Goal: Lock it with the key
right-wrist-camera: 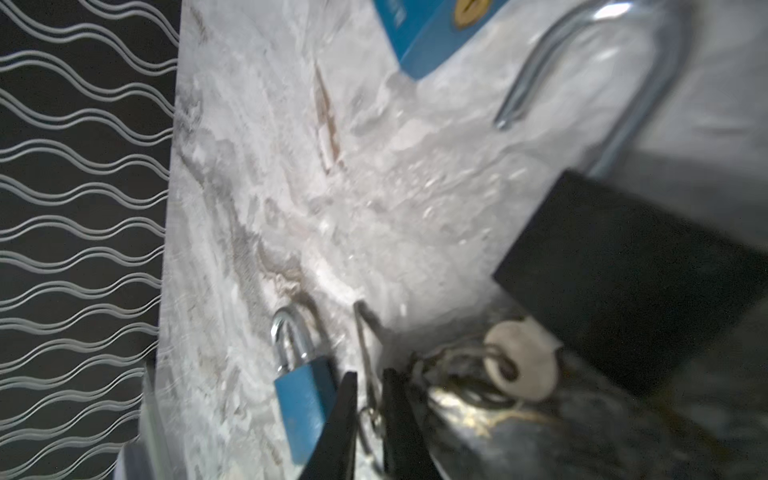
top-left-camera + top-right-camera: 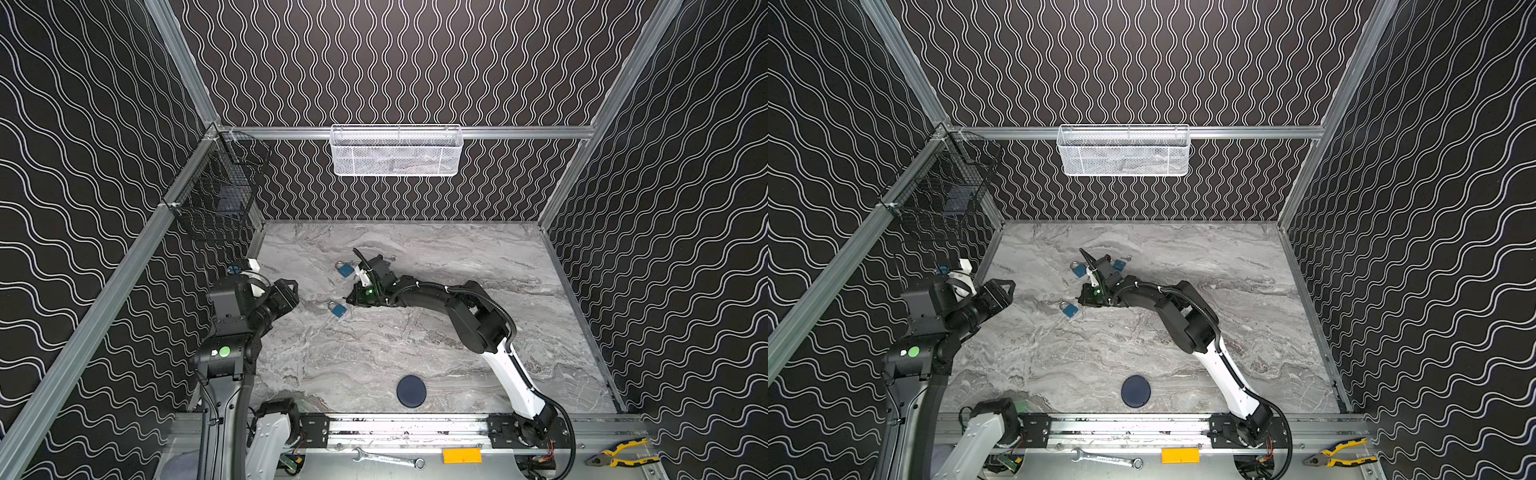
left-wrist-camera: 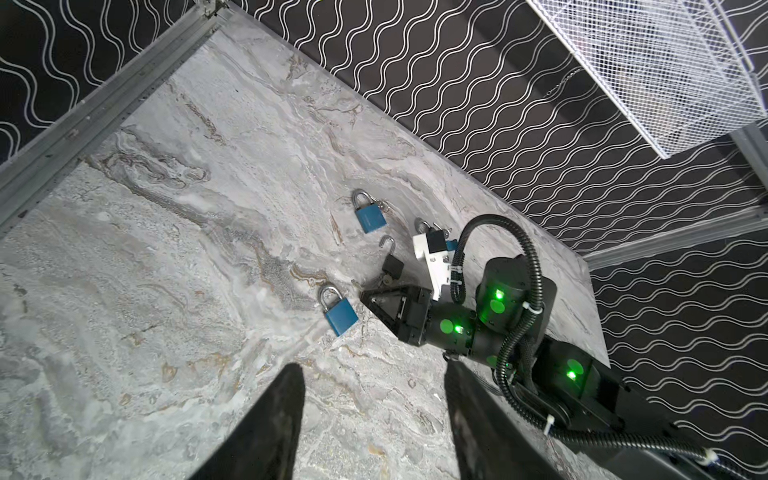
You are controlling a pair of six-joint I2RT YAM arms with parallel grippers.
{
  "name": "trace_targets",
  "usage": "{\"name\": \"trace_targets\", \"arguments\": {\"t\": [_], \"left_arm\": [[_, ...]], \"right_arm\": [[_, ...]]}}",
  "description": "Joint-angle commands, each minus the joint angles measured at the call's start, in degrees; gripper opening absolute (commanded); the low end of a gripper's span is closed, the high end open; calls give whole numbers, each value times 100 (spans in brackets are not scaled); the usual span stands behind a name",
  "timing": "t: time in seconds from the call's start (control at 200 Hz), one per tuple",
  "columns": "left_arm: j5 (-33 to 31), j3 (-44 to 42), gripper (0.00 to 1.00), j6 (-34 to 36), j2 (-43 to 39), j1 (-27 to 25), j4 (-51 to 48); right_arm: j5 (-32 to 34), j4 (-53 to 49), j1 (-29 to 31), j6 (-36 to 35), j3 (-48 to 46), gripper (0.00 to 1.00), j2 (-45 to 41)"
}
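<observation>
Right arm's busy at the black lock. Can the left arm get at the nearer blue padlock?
Probably yes: the left gripper is open, with bare table between it and the padlock, though the right gripper crowds one side.

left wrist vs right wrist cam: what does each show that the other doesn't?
Left wrist only: white basket, right arm, left gripper with jaws apart, third blue padlock half hidden behind the arm's camera mount.
Right wrist only: brass keyhole in the far blue padlock, key ring.
Both: black padlock, shackle open; key at its base, tiny in left wrist; near blue padlock; far blue padlock; table.
</observation>
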Motion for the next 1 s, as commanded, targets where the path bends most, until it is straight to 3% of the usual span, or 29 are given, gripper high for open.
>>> {"name": "trace_targets", "arguments": {"t": [0.0, 0.12, 0.21, 0.29, 0.581, 0.786, 0.996], "left_arm": [[-108, -52, 58, -95, 10, 16, 312], [-232, -210, 58, -161, -57, 16, 405], [-256, -379, 58, -201, -133, 16, 514], [-282, -473, 58, -219, -145, 12, 539], [-193, -514, 58, -109, -29, 16, 550], [-88, -272, 59, -26, 29, 11, 160], [-378, -414, 60, -60, -90, 16, 116]], "right_arm": [[1, -40, 15, 35, -67, 19, -45], [44, -35, 15, 45, -185, 25, -113], [45, -53, 14, 40, -258, 37, -193], [66, -54, 15, 39, -346, 42, -289], [402, -426, 2, -265, -568, 47, -860], [1230, -1418, 7, -754, -505, 51, -1276], [2114, -2331, -21, -1294, 212, 56, -831]]}}
